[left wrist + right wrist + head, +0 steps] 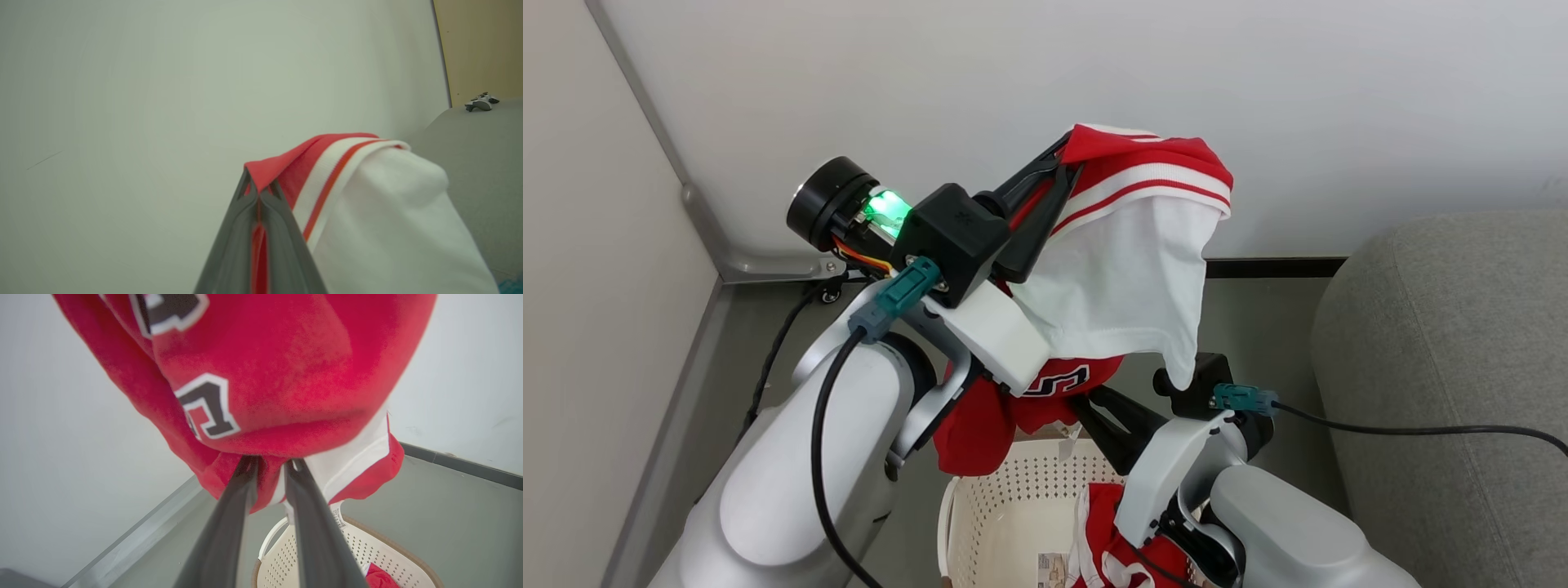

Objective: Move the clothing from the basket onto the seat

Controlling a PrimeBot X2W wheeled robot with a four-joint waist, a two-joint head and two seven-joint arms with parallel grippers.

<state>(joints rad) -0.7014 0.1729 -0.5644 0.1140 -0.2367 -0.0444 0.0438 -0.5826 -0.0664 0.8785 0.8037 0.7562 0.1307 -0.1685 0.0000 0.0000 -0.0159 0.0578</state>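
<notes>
My left gripper is raised high against the wall, shut on the striped edge of a red garment that hangs inside out, showing white. In the left wrist view its fingertips pinch the red trim. The garment's lettered red lower part hangs over the basket. My right gripper reaches up from below, its jaws nearly together on the hem, and in the head view sits under the hanging cloth. More red clothing lies in the basket. The grey seat stands to the right.
A pale wall rises close behind, and a metal strip runs along its foot at the left. A black cable crosses in front of the seat. A small grey controller lies on the seat's far end. A paper label is stuck in the basket.
</notes>
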